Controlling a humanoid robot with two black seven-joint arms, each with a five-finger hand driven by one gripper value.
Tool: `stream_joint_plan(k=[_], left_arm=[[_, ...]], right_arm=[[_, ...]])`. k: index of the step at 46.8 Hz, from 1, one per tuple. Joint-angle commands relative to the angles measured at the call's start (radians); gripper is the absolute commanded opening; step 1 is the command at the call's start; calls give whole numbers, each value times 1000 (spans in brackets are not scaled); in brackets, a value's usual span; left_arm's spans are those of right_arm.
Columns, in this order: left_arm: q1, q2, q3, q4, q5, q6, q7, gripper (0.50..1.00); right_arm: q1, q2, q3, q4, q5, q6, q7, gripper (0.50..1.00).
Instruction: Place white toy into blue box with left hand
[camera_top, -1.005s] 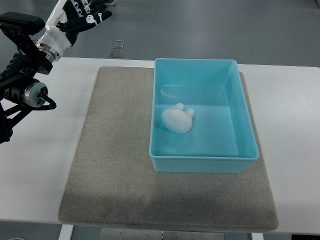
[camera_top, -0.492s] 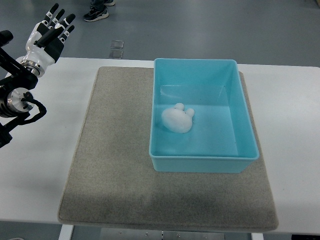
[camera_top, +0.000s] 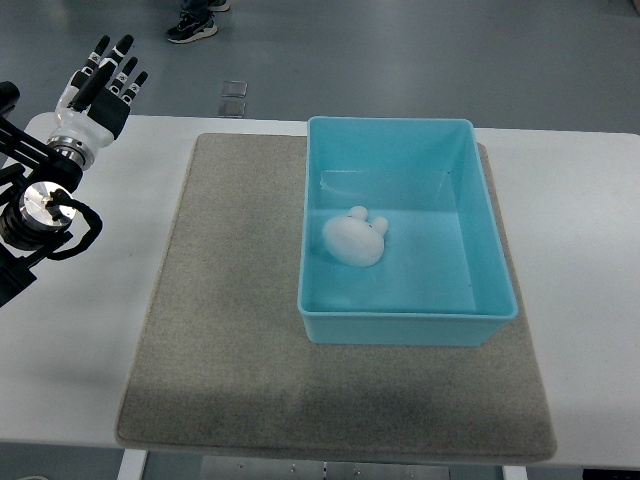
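The white toy (camera_top: 355, 238), a rounded shape with two small ears, lies inside the blue box (camera_top: 480, 160) near its left wall. The box stands on a grey mat (camera_top: 225, 300) on the white table. My left hand (camera_top: 104, 78) is at the far left, over the table's back edge, well away from the box. Its fingers are straight and spread, and it holds nothing. My right arm is out of view.
The white table (camera_top: 580, 250) extends around the mat on both sides. Beyond its back edge is grey floor with a small floor plate (camera_top: 234, 95) and a person's shoes (camera_top: 190, 25) at the top.
My left arm has drawn back to the left and lower, away from the box. The hand's fingers now point up and spread. The toy has not moved.
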Motion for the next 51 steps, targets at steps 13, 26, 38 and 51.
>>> stream_joint_plan(k=[13, 26, 38, 51], left_arm=[[28, -1, -2, 3, 0, -9, 0, 1000], [50, -24, -22, 1, 2, -14, -2, 1000], [50, -21, -56, 1, 5, -15, -3, 1000], [51, -23, -68, 1, 5, -14, -3, 1000]], right_arm=[[0, 0, 0, 0, 0, 0, 0, 936], [0, 0, 0, 0, 0, 0, 0, 936], [0, 0, 0, 0, 0, 0, 0, 936], [0, 0, 0, 12, -11, 12, -1, 936]])
